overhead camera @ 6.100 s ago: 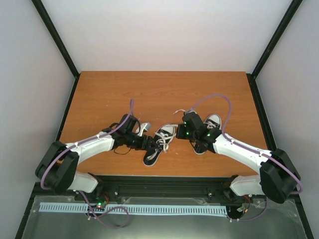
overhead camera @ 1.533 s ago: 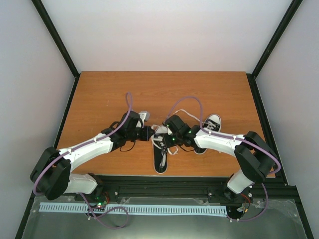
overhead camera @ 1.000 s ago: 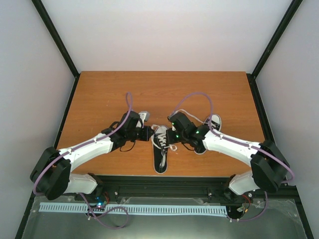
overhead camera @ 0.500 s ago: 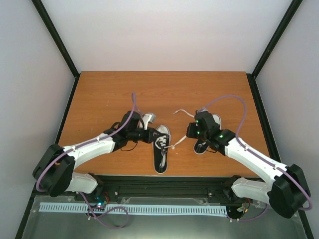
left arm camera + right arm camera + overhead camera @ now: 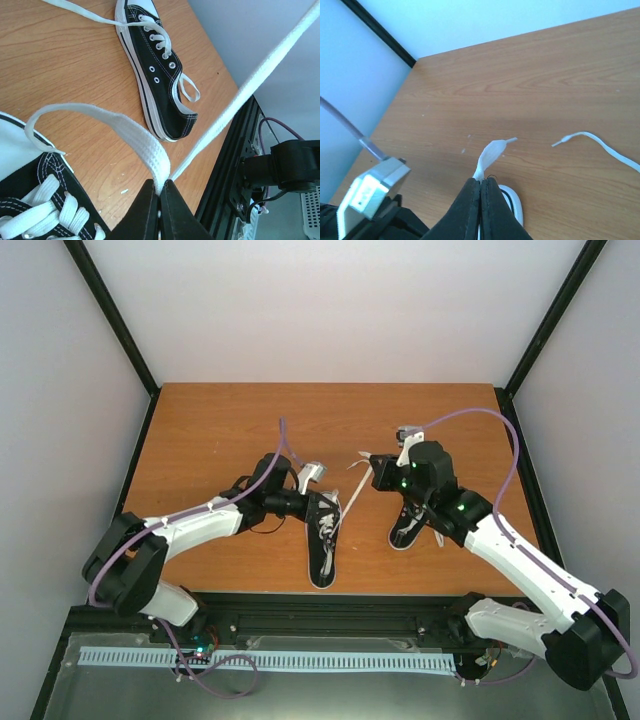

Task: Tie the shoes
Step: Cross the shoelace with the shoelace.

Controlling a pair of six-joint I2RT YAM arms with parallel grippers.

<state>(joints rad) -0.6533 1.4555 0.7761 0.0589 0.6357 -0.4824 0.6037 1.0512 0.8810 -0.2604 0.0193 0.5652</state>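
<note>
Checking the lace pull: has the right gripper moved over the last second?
Yes. The right gripper has risen, mostly straight up.

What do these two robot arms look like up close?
The left arm and right arm have white shells with chunky black joints. A thin purple cable loops along each. Small green lights glow near the right wrist. Each ends in two slim black fingers.

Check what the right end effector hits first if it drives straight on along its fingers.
Beyond the lace end pinched in the right end effector, the line likely meets bare tabletop; nothing else shows in it. The left arm's silver wrist part sits off to one side, depth unclear.
</note>
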